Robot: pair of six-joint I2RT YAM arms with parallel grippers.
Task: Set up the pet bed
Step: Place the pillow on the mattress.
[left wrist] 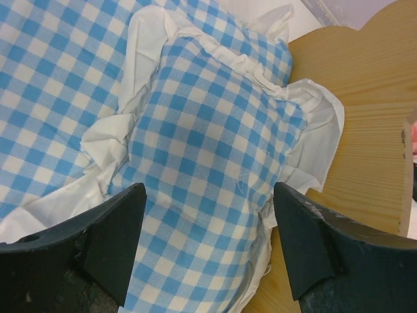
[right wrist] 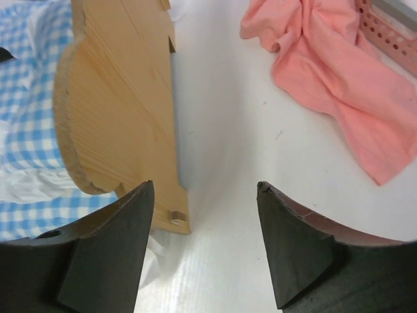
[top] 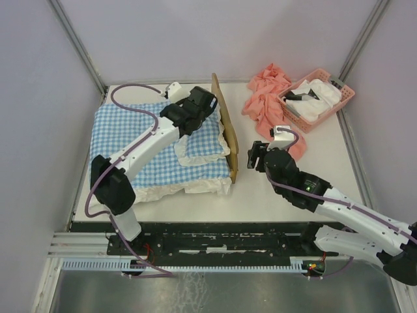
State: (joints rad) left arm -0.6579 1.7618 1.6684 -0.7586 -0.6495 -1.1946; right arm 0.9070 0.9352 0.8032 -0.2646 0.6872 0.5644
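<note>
Two arms reach out from my base at 6 o'clock over a white tabletop (top: 293,192). The pet bed (top: 229,160) fills the left half of it, from about 9 o'clock to the centre. Its light-wood headboard (top: 223,124) stands upright on edge near the middle, and the rest of the frame is mostly hidden under a blue-and-white checked cover (top: 127,134). A smaller checked cushion (top: 203,145) with a white frill lies on that cover, pushed up against the headboard's inner face. My left fingers (top: 210,104) hang just above the cushion, spread wide apart and holding nothing. My right fingers (top: 254,155) are on the other side of the headboard, at its 3 o'clock, close to the bare wood but not touching it. They are also apart, with only bare tabletop between them. A crumpled pink cloth (top: 266,98) lies at about 1 o'clock. Beside it, towards 2 o'clock, sits a pink basket (top: 344,94) holding white and dark items I cannot make out.
</note>
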